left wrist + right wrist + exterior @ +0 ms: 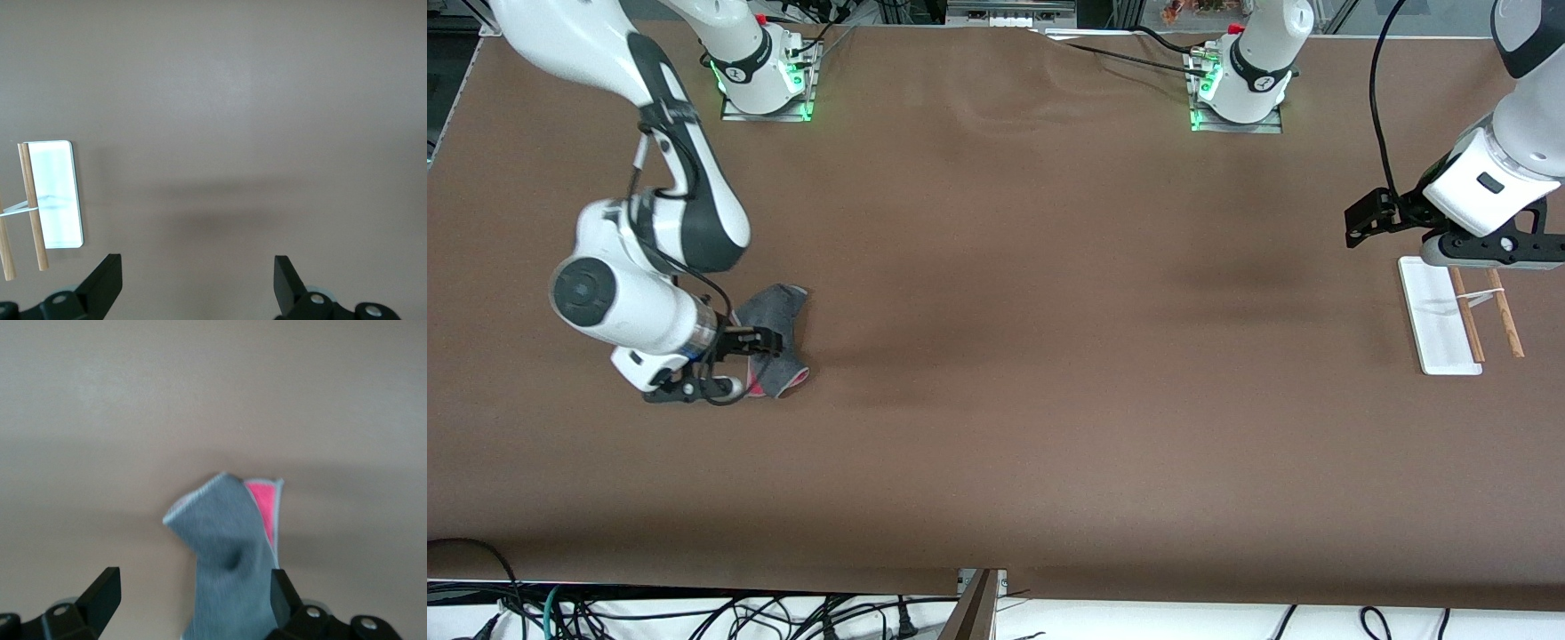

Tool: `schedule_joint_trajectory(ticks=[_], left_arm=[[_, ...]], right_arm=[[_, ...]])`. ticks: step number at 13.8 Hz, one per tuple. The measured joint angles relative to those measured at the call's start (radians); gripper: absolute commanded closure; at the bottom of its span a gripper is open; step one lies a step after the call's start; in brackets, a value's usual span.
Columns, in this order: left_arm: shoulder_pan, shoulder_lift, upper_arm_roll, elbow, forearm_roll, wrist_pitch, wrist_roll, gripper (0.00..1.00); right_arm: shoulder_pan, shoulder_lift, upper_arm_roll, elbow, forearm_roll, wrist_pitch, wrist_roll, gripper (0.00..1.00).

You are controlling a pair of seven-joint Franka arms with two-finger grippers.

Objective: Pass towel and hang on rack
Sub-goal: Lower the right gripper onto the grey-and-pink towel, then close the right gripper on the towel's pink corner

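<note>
- The towel (778,342) lay bunched on the brown table (996,400) toward the right arm's end, mostly grey side up, with a strip of pink-red showing at the edge nearest the front camera.
- In the right wrist view the towel (230,553) lay in a loose peak, one corner folded over to bare the pink face, so the cloth looked rumpled rather than lying flat.
- The right tool (734,356) was moving well above the table near the towel, on the side away from the table's middle. In its wrist view the two fingers (100,597) stood wide apart and the cloth ran down beside one of them; I judged it not pinched, likely because the grasp was only being set up.
- The rack (1449,316) stood toward the left arm's end, well apart from the towel, its white base flat and its two wooden rods tilted toward the front camera.
- The left tool (1369,218) hung over the table just beside the rack, spread wide and empty. It seemed to wait there for the handover.
- In the left wrist view the rack (50,200) showed at the edge.
</note>
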State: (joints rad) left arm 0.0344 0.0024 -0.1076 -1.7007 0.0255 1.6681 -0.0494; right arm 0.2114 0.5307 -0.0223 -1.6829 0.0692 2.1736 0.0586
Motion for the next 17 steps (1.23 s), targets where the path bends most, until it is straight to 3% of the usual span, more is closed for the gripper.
schedule_joint_trajectory(ticks=[7,13,17], left_arm=[[0.0,0.0,0.0,0.0,0.0,0.0,0.0,0.0],[0.0,0.0,0.0,0.0,0.0,0.0,0.0,0.0],[0.0,0.0,0.0,0.0,0.0,-0.001,0.0,0.0]], right_arm=[[-0.001,0.134,-0.005,0.008,-0.006,0.214,-0.073,0.05],[-0.008,0.169,-0.007,0.012,-0.008,0.262,-0.121,0.21],[-0.01,0.175,-0.007,0.012,-0.008,0.262,-0.141,0.24]])
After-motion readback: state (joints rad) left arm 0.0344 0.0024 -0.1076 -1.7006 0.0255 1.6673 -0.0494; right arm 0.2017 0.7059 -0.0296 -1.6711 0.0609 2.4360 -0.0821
